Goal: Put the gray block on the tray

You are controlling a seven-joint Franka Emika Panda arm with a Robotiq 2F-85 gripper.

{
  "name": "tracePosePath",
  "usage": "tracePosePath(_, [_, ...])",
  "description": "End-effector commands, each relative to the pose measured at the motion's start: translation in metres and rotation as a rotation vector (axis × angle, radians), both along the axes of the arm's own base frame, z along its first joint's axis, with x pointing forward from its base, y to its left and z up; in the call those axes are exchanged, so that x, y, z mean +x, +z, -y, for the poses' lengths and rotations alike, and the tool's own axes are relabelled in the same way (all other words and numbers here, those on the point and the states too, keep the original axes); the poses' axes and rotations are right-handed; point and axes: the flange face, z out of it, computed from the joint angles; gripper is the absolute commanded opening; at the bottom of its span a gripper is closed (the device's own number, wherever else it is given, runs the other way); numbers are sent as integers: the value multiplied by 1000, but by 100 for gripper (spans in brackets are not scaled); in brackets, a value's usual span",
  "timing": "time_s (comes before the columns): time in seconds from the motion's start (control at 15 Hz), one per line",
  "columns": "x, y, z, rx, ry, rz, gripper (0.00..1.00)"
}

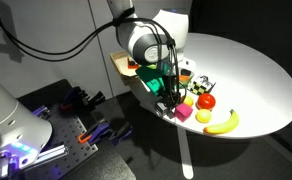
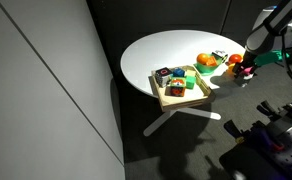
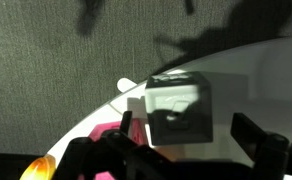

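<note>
In the wrist view the gray block [image 3: 178, 105] sits on the white table near its rim, between the two fingers of my gripper [image 3: 186, 128]. There is a gap on each side, so the gripper is open around it. In both exterior views the gripper [image 1: 172, 88] [image 2: 248, 68] is low over the table edge and hides the block. The tan wooden tray [image 2: 199, 97] holds several small items and lies across the table from the gripper. It also shows behind the arm [image 1: 119, 62].
A pink cube [image 1: 184, 114] [image 3: 106, 135] lies right beside the gripper. A banana [image 1: 223, 122], a red fruit [image 1: 206, 100] and a lemon [image 1: 189, 101] are close by. A green bowl [image 2: 208, 68] with an orange stands between gripper and tray. The table edge [image 3: 96, 115] is near.
</note>
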Motion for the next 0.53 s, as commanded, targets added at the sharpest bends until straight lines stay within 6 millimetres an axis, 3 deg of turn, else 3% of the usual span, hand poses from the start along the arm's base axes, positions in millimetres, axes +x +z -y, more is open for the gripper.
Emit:
tracePosePath(0.0, [5,-4,5,-12,9,-6,100])
tracePosePath(0.13, [6,-8,5,-12,7,-10,100])
tracePosePath(0.27, [6,-11,4,-13,3,-15,74])
tracePosePath(0.47, [8,-12,1,-19,-6,-18,49])
